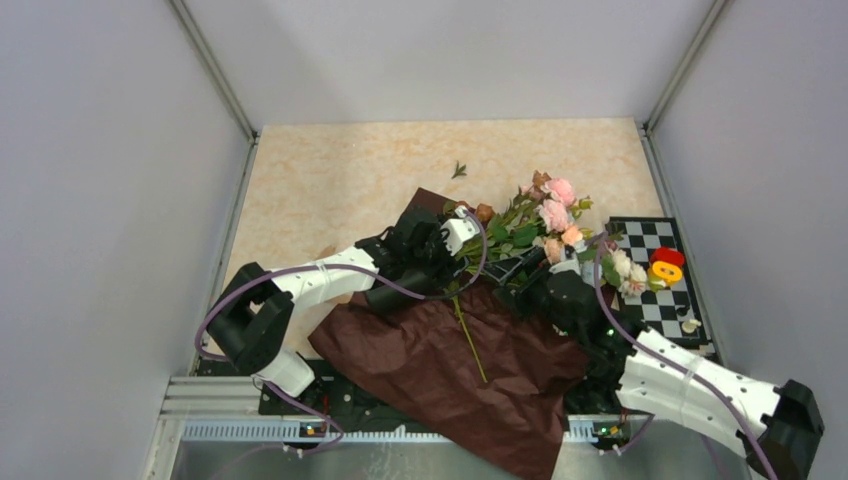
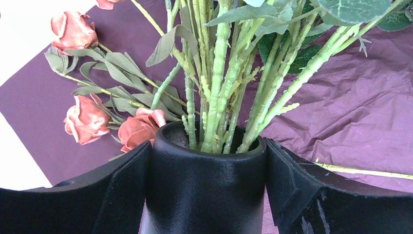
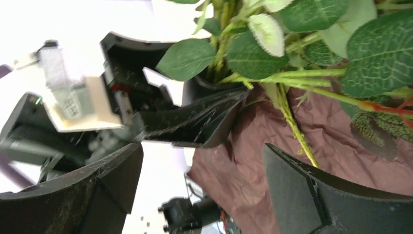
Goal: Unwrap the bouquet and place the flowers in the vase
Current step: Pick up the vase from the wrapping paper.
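The left pincer clasps the wide black cylindrical vase by its sides, with the thin green stems of the small pale and brownish roses bunched in its mouth. Alongside, the right pincer hangs released, nothing between its fingers. Beneath both spreads the opened maroon crinkled paper on the marbled beige worktop, a loose green stem lying across it. Placing looks nearly done. Next, the free pincer would likely need to collect that stray stem.
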Robot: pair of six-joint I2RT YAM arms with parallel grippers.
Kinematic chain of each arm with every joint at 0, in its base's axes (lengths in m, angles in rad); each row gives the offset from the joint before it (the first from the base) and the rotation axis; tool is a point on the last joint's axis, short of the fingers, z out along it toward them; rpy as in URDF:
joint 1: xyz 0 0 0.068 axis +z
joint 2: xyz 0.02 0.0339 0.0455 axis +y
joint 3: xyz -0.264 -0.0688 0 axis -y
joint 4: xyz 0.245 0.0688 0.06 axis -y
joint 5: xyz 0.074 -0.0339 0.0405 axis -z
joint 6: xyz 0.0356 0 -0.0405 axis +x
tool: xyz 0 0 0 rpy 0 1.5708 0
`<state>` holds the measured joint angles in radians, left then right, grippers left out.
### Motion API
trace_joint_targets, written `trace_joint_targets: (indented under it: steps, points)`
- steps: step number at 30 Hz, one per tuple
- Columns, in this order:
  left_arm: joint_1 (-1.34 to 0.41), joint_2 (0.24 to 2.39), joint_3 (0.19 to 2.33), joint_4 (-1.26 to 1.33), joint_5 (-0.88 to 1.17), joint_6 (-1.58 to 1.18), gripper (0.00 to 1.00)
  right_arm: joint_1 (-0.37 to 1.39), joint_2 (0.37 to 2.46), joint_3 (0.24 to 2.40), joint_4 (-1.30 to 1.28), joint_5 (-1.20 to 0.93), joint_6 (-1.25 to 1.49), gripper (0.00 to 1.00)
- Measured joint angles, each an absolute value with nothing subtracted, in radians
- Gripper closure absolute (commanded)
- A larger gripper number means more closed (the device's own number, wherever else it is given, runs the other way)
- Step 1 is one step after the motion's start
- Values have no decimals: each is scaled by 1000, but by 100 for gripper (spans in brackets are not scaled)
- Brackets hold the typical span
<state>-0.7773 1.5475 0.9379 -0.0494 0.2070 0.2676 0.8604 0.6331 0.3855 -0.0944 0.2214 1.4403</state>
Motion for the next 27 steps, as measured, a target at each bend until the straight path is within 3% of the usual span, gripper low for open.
trace_joint_targets:
  steps: [12, 27]
  points:
    - [-776, 1547, 928, -36, 220, 259, 100, 923, 842, 386, -6, 511, 1707, 3]
    - [-775, 1547, 918, -10, 220, 251, 100, 925, 1108, 471, 43, 616, 1777, 2]
